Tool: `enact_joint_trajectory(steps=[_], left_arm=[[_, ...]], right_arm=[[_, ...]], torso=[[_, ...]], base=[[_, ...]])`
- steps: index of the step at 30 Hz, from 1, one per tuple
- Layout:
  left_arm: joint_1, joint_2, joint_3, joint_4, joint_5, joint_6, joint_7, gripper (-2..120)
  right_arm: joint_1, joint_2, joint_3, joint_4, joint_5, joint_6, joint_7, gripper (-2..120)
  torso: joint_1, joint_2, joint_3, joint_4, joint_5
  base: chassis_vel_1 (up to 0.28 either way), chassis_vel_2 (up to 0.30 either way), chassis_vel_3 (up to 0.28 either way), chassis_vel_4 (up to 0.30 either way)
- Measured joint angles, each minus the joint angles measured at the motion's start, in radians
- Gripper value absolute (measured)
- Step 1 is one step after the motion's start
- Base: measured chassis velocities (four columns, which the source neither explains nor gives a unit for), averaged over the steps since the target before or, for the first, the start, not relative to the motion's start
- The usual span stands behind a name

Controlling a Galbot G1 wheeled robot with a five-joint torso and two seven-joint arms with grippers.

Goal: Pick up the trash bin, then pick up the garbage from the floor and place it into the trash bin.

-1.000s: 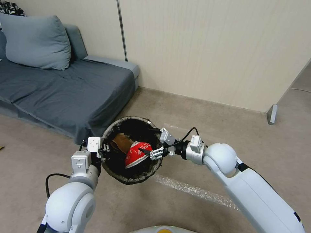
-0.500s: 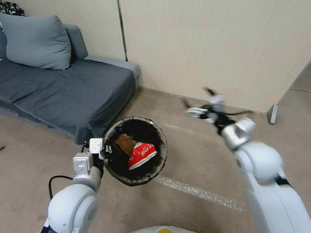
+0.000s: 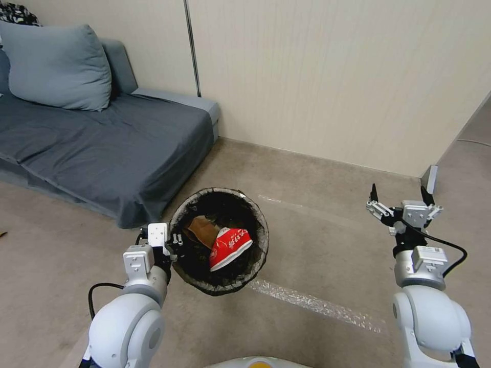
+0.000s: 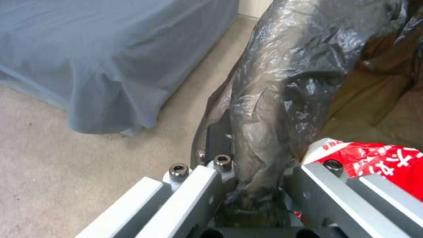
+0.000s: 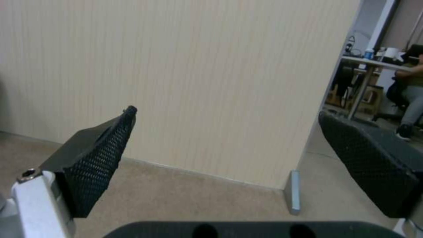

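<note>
My left gripper point(image 3: 171, 244) is clamped on the near-left rim of the small round white plastic trash bin point(image 3: 220, 240) lined with a dark bag, which sits at lower centre of the head view, just clear of the corner of the grey upholstered sofa point(image 3: 102, 138). In the left wrist view one finger stands outside the wall and the other inside, with the bag film point(image 4: 282, 82) pinched between them. Inside the bin lie a crushed red-and-white paper cup point(image 3: 229, 247) and a tan paper bag point(image 3: 200, 230), touching one another. My right gripper point(image 3: 401, 202) is at the right of the head view, well apart from the bin, jaws spread wide and empty, pointing at the cream panelled wall point(image 5: 211, 66). Assessment: the bin appears light and its wall stiff, but the liner is thin and slippery, so the hold should bear on the plastic rim, not the film alone; whether it does is not fully clear here. The contents are soft, light and crushable. The beige carpeted floor point(image 3: 317, 255) has a small yellow scrap in sight at the far left edge of the head view.
</note>
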Motion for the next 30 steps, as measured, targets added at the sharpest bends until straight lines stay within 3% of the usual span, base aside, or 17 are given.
enact_joint_trajectory(steps=[14, 30], left_arm=[[0.004, 0.009, -0.028, -0.022, 0.027, 0.012, 0.037, 0], [0.007, 0.007, -0.025, -0.042, 0.019, 0.025, 0.024, 0]], right_arm=[[0.012, 0.004, -0.031, -0.024, -0.053, 0.001, 0.011, 100], [0.004, 0.013, -0.085, -0.021, -0.021, -0.022, 0.019, 100]], torso=[[0.0, 0.0, 0.0, -0.0003, 0.0001], [0.0, 0.0, 0.0, -0.0002, 0.0001]], base=[[0.0, 0.0, 0.0, 0.0], [0.052, 0.045, 0.053, 0.05]])
